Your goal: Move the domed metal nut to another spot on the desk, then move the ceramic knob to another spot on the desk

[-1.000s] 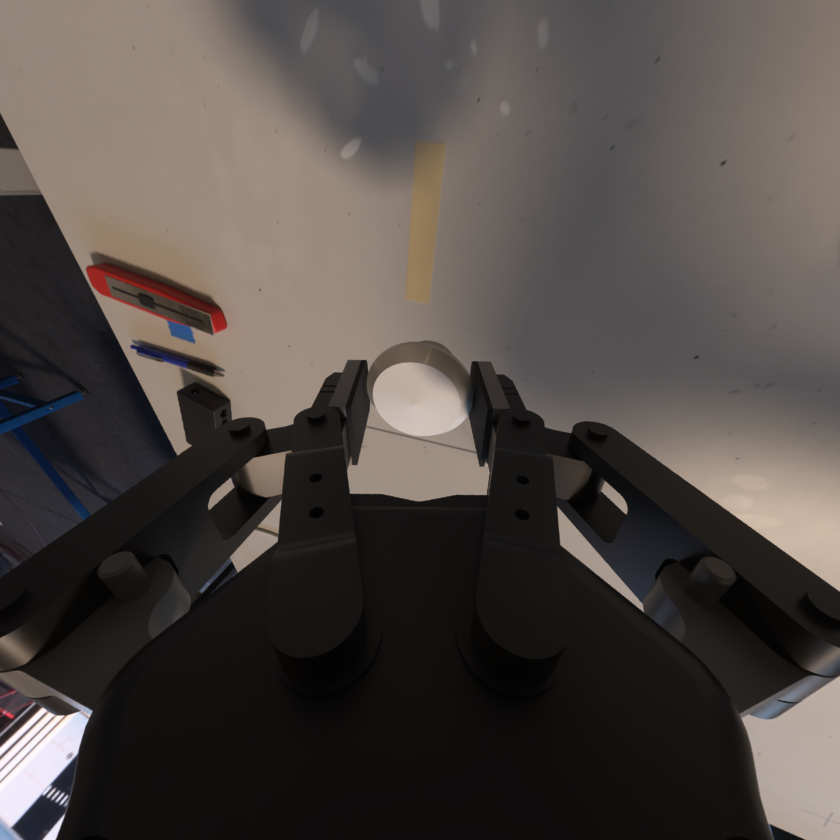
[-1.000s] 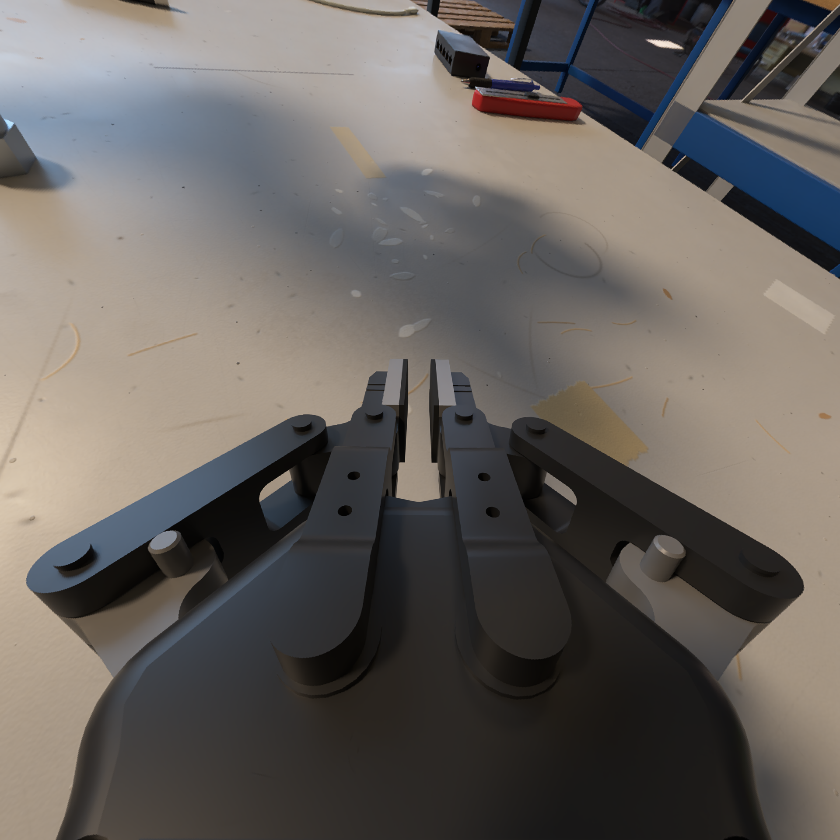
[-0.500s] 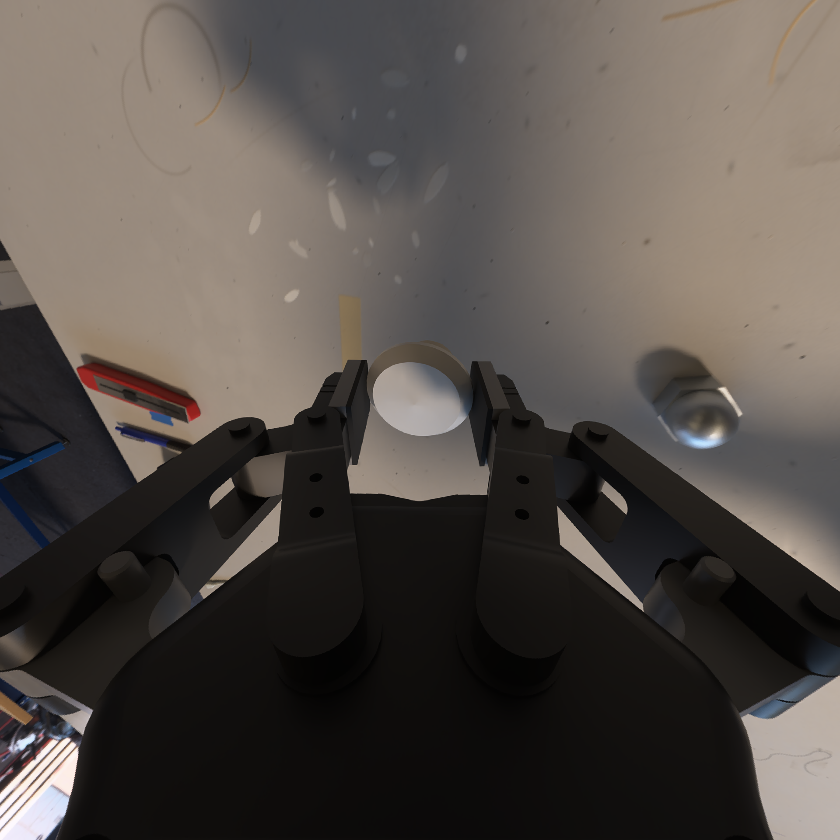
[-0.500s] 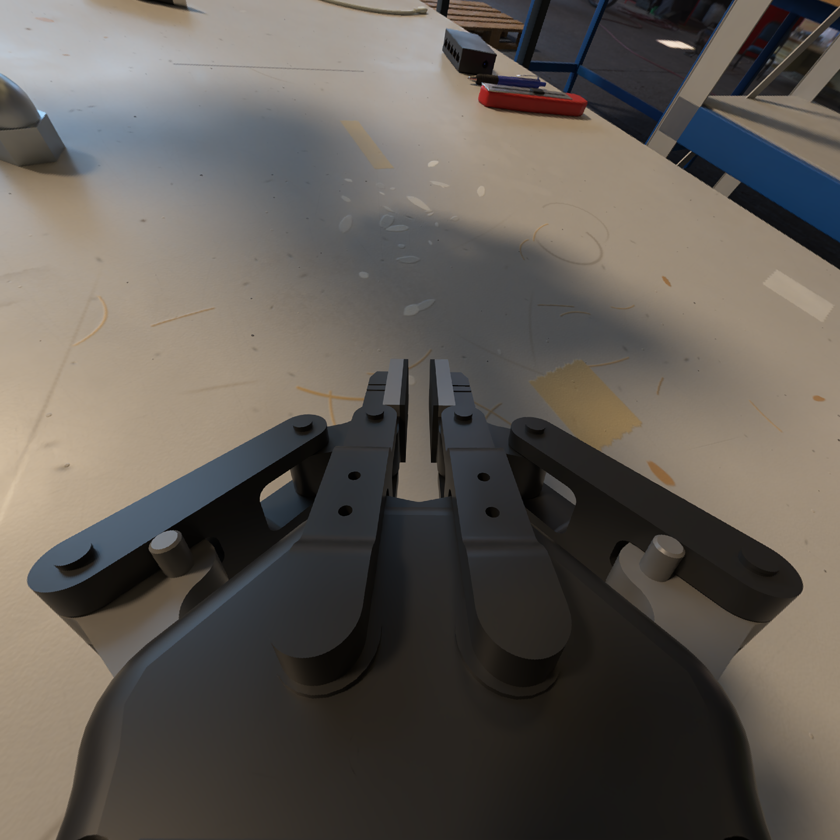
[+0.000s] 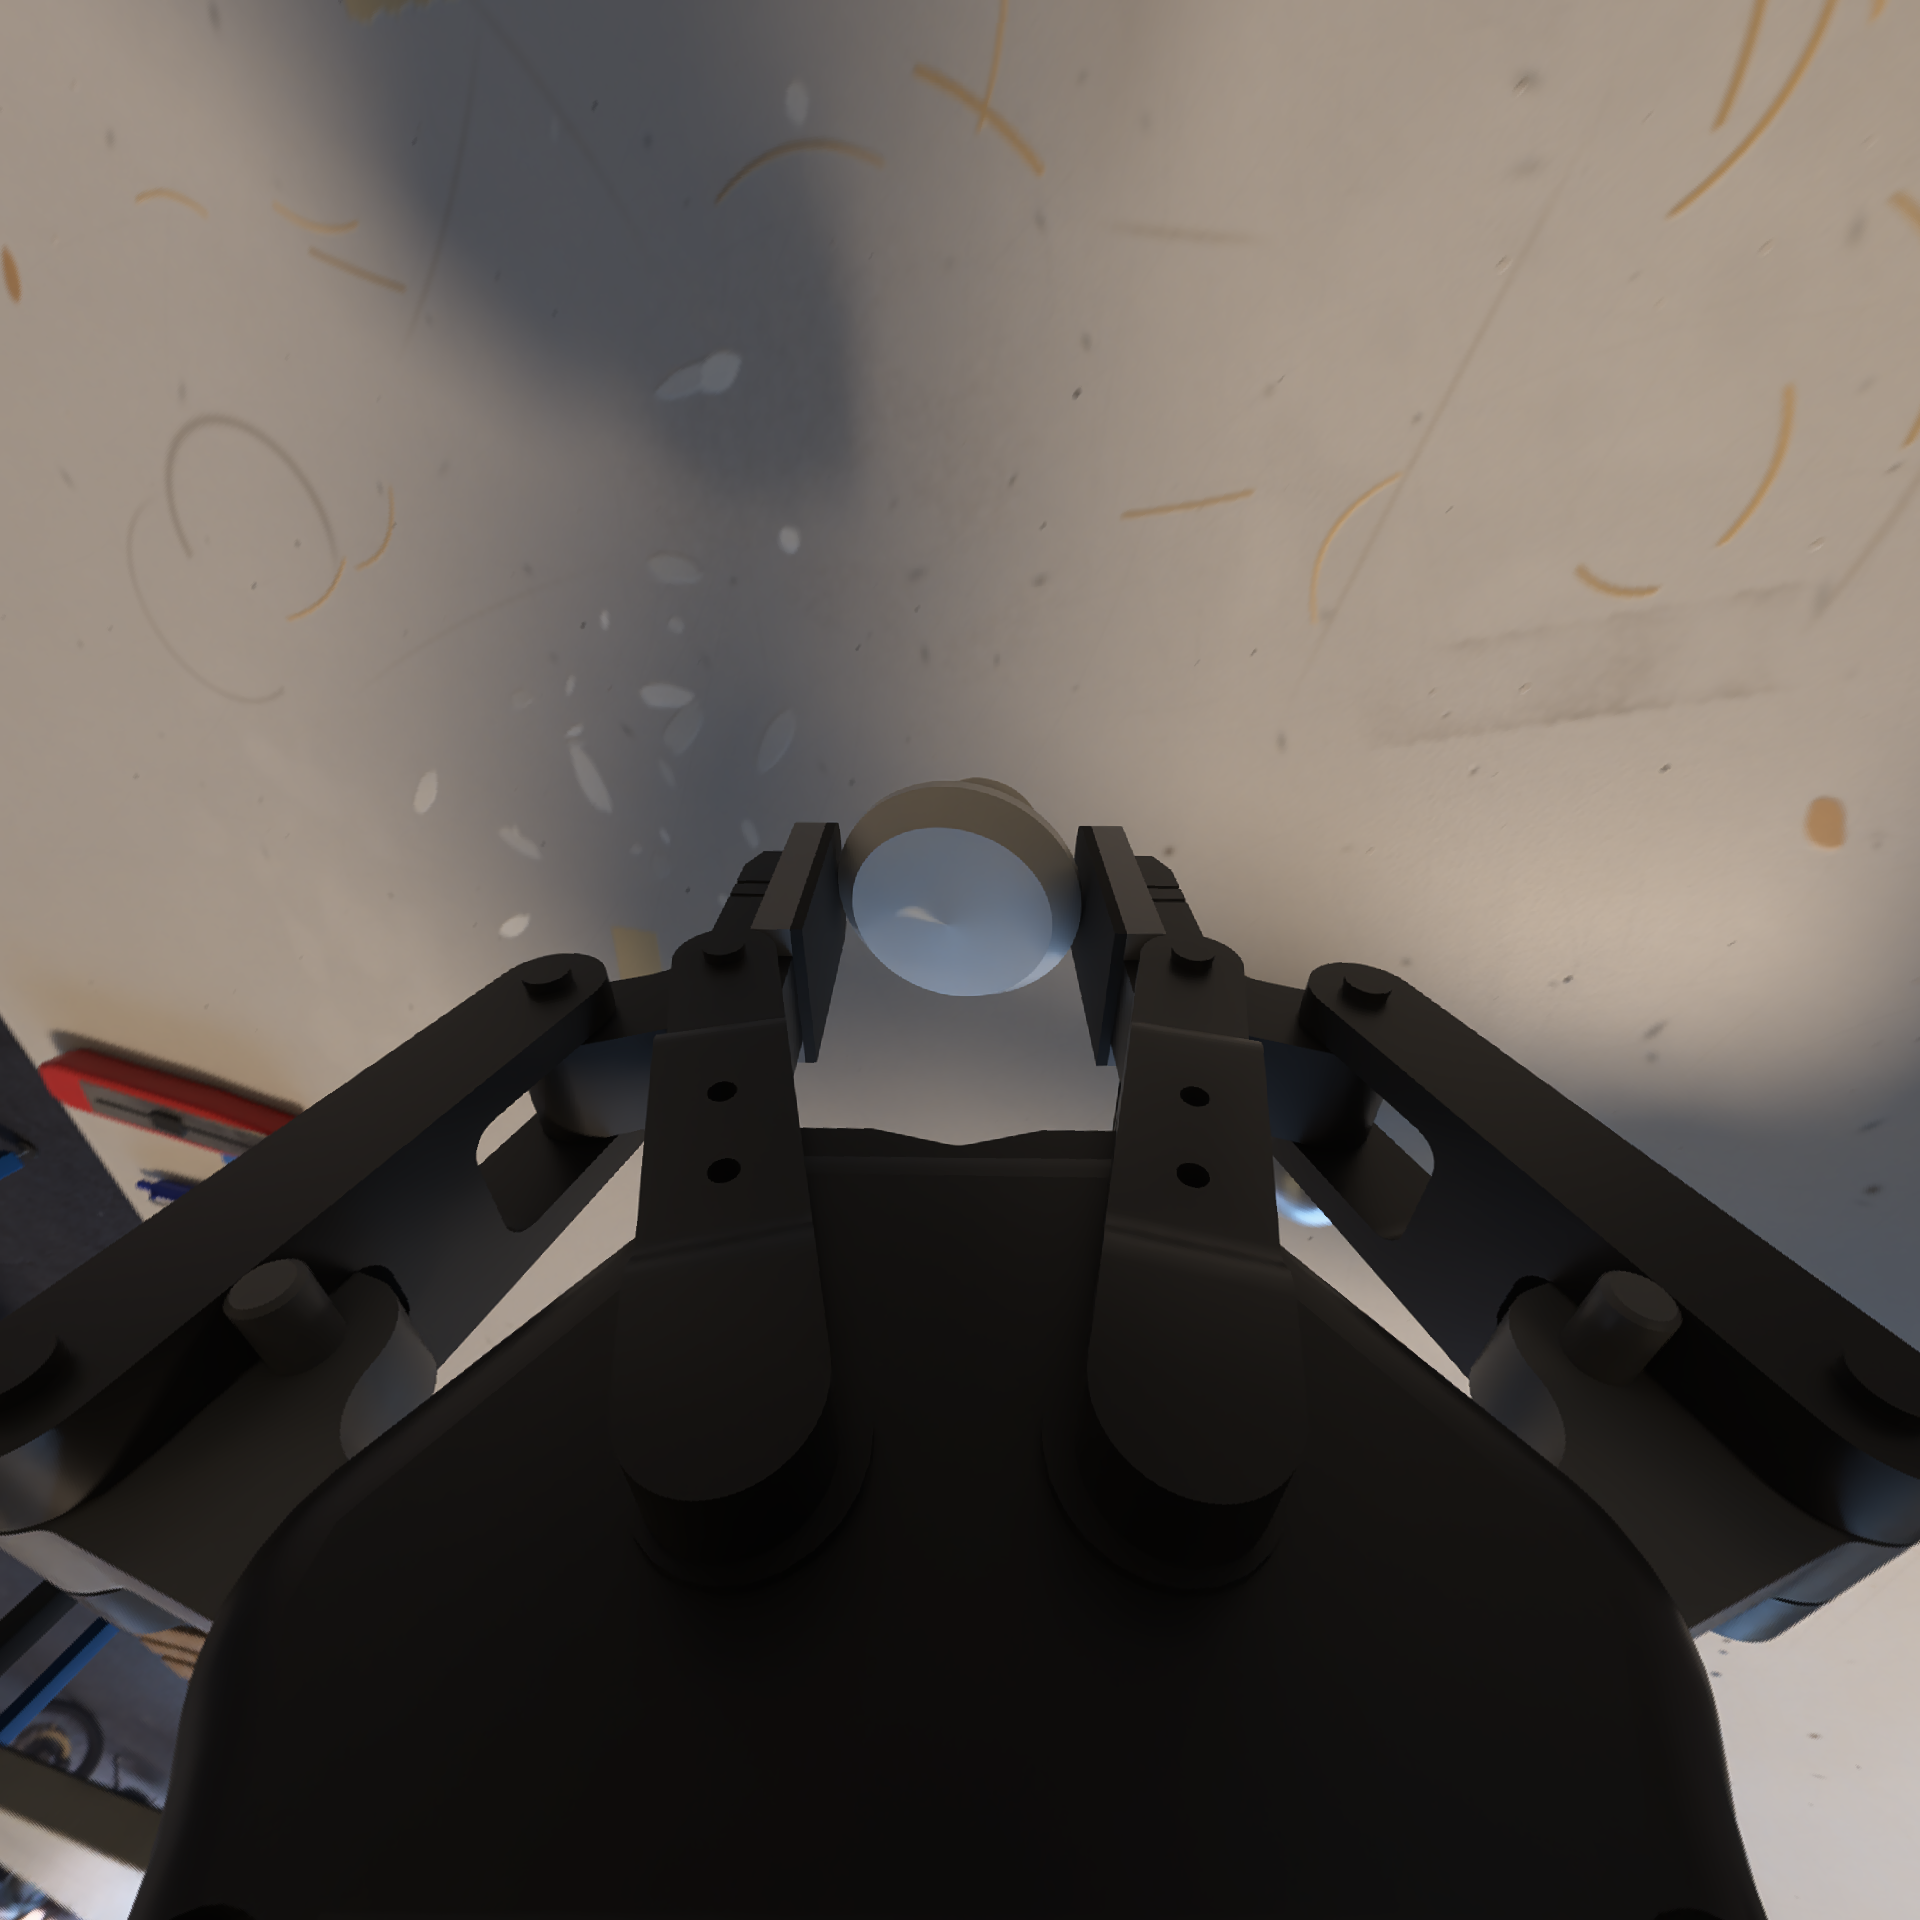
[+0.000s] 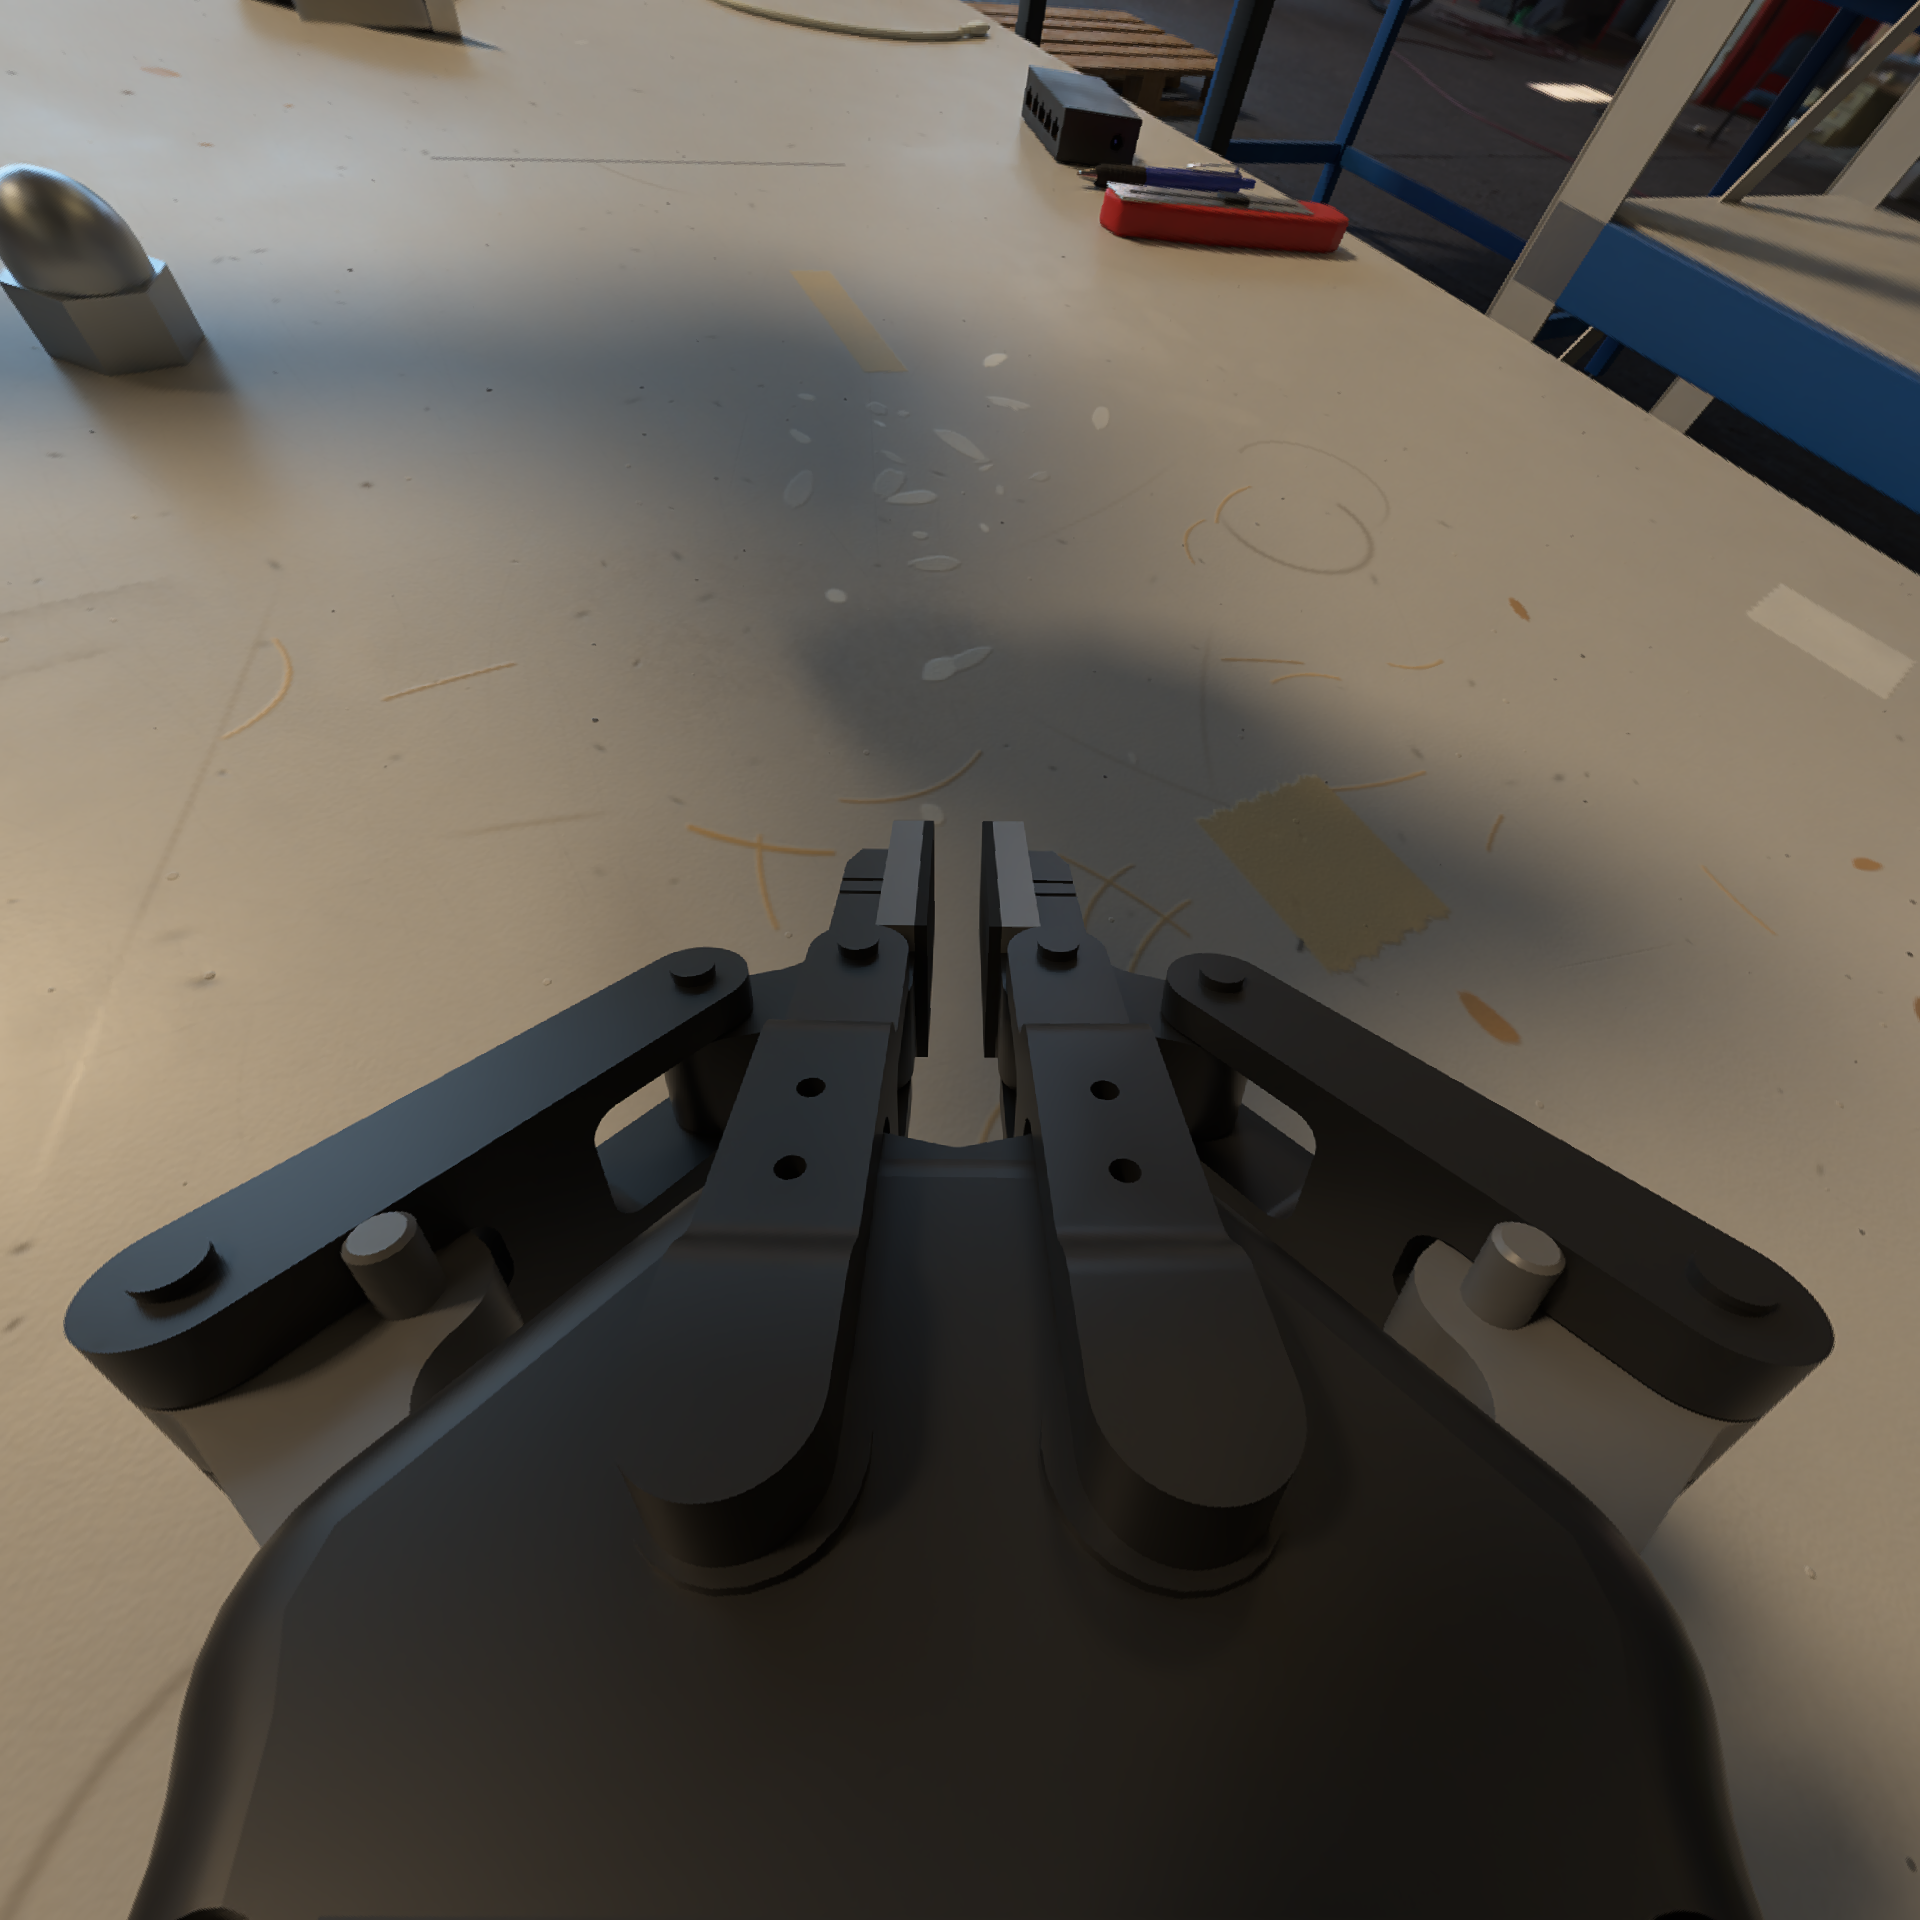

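My left gripper point(image 5: 956, 862) is shut on the white ceramic knob point(image 5: 951, 920). It holds the knob by its round rim, above the beige desk point(image 5: 1455, 520). The domed metal nut point(image 6: 88, 270) stands upright on its hexagonal base on the desk, at the far left of the right wrist view and well away from my right gripper point(image 6: 958, 842). My right gripper is shut with only a narrow slit between its pads, holds nothing, and hovers low over the desk.
A red utility knife point(image 6: 1226, 223), a blue pen point(image 6: 1174, 179) and a small black box point(image 6: 1075, 114) lie near the desk's far right edge. The knife also shows in the left wrist view point(image 5: 156, 1091). A tan tape patch point(image 6: 1325, 883) lies right of my right gripper. A blue frame point(image 6: 1714, 343) stands past the edge.
My left gripper has carried the knob across the desk; the nut seen to its right half a second ago is now mostly hidden behind the gripper. In the right wrist view the nut has come further into sight.
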Robot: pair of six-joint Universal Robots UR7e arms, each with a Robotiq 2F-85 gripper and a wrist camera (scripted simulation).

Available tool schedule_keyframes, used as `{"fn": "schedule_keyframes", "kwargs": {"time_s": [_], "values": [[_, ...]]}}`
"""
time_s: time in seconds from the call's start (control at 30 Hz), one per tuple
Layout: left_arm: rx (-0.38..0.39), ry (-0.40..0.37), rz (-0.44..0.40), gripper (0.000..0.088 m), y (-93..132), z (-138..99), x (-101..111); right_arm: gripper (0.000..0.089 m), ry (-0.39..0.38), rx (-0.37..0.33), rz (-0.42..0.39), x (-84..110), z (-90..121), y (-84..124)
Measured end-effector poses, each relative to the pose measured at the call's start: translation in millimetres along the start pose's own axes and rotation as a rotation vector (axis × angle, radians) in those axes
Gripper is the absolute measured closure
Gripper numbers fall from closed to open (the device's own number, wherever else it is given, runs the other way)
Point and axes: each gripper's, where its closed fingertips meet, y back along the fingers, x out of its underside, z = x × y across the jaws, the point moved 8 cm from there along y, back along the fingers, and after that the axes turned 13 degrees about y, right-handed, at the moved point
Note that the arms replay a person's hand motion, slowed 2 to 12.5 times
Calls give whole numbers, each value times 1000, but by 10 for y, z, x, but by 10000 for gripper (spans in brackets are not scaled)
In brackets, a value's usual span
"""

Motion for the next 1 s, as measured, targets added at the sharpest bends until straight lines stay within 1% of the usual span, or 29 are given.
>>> {"fn": "schedule_keyframes", "kwargs": {"time_s": [0.17,0.37,0.6,0.83,1.0], "values": [[32,-10,-7,486,-74,-187,-185,813,-2,-6,2,31,-14,48],[37,-15,2,486,-179,-356,-370,813,0,-14,4,64,-26,98],[63,-22,12,486,-303,-537,-557,813,3,-23,9,99,-37,149],[57,-28,43,486,-432,-648,-677,813,9,-32,13,130,-42,194],[69,-28,63,486,-523,-720,-728,812,12,-38,13,148,-47,222]]}}
